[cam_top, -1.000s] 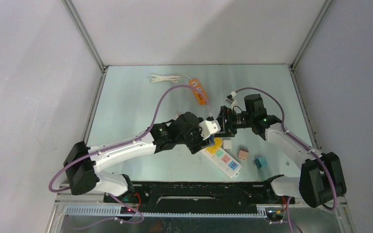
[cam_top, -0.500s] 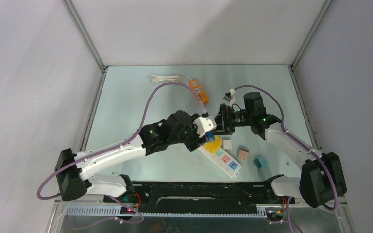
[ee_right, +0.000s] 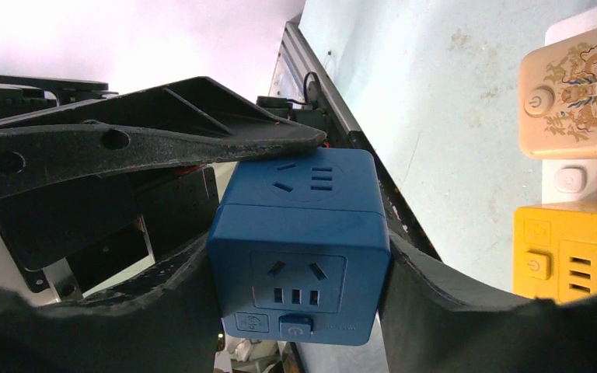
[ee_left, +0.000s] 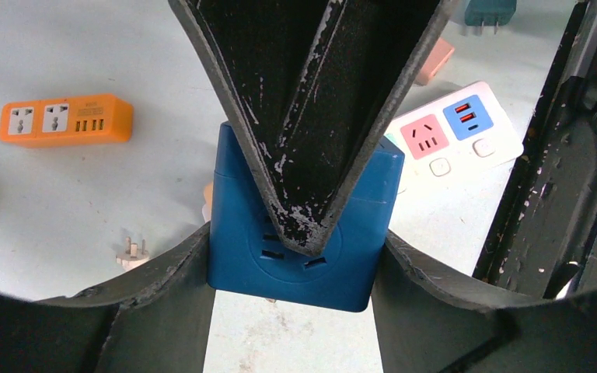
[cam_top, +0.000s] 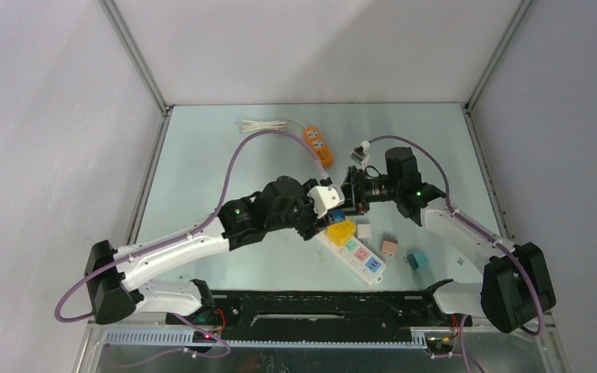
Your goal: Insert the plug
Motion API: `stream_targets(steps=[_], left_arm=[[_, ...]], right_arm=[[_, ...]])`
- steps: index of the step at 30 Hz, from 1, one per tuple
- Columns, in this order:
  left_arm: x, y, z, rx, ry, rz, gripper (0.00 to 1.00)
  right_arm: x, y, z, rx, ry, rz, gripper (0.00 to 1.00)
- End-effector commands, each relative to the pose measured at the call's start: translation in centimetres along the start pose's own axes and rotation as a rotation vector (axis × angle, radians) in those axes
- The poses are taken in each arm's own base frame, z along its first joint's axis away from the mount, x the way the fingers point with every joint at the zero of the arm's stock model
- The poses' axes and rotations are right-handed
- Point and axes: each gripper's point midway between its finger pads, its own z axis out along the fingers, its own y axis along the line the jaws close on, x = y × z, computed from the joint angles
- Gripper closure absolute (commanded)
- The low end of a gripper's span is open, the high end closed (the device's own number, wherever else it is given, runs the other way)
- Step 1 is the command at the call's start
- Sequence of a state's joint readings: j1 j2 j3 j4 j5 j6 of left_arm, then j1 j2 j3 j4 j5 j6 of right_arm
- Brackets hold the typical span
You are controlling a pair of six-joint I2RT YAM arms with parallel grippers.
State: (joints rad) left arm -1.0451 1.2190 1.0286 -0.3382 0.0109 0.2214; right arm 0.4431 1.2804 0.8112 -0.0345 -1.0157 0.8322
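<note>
L gripper (ee_left: 291, 256) clamped on the blue cube adapter (ee_left: 237, 249), one finger each side. R gripper (ee_right: 299, 272) pinching the same cube across its other faces, pads tight against it. Cube's up off the table (cam_top: 202, 171), btwn the two wrists, just over the yellow end of the white power strip (cam_top: 361, 252). Orange strip (cam_top: 319, 145) sits well back.

Pale green table (cam_top: 202, 171), orange power strip (cam_top: 318, 145) with bundled white cord (cam_top: 264, 124) at the far side, white power strip (cam_top: 361, 256) near the middle, white adapter (cam_top: 364, 231), pink plug (cam_top: 389, 247), teal plug (cam_top: 416, 260) to its right
</note>
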Motion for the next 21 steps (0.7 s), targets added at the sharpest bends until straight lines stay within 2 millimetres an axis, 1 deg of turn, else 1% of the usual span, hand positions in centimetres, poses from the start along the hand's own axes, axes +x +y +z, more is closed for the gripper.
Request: stream_targets(steps=[1,2,3,4,6,7,9,11,13,15,16,18,21], left_arm=[[-2.9,0.5,-0.6,-0.025,-0.102,0.009,0.74],[-2.7,1.0,-0.6,-0.051,-0.095,0.007,0.65],[-2.6,1.1,-0.5,-0.058,-0.092,0.005,0.53],[-2.5,1.2,-0.4,-0.068,-0.091,0.000,0.40],[-2.3,1.4,-0.2,-0.084,-0.092,-0.015,0.06],[-2.3,1.6,-0.1,-0.095,-0.099,-0.027,0.01],[-2.0,2.0,0.1,-0.130,-0.114,-0.055,0.00],[-1.2,2.7,0.4,-0.191,-0.119,-0.101,0.00],[-0.4,2.9,0.8,-0.216,-0.114,-0.137,0.00],[0.4,3.2,1.3,-0.249,-0.109,-0.180,0.00],[0.8,3.0,1.7,-0.241,-0.103,-0.186,0.00],[1.3,1.7,2.6,-0.175,-0.102,-0.205,0.00],[1.0,-0.8,4.0,-0.039,-0.129,-0.227,0.01]], right_arm=[[-1.0,1.1,0.0,-0.024,-0.022,-0.055,0.86],[-1.1,1.0,0.0,-0.023,-0.024,-0.057,0.96],[-1.2,0.9,-0.1,-0.022,-0.028,-0.060,1.00],[-1.3,0.9,-0.2,-0.021,-0.032,-0.069,1.00],[-1.4,0.4,-0.6,-0.001,-0.043,-0.072,1.00],[-1.5,0.0,-0.9,0.016,-0.052,-0.077,1.00],[-1.6,-1.0,-1.5,0.064,-0.072,-0.091,1.00],[-1.7,-2.5,-2.4,0.145,-0.100,-0.117,1.00],[-1.7,-4.4,-3.5,0.256,-0.131,-0.131,1.00],[-1.2,-6.1,-4.8,0.373,-0.151,-0.145,1.00],[-1.0,-6.9,-5.4,0.427,-0.161,-0.148,1.00],[-0.4,-8.1,-6.7,0.509,-0.189,-0.140,1.00],[-0.2,-9.3,-8.7,0.573,-0.272,-0.119,1.00]])
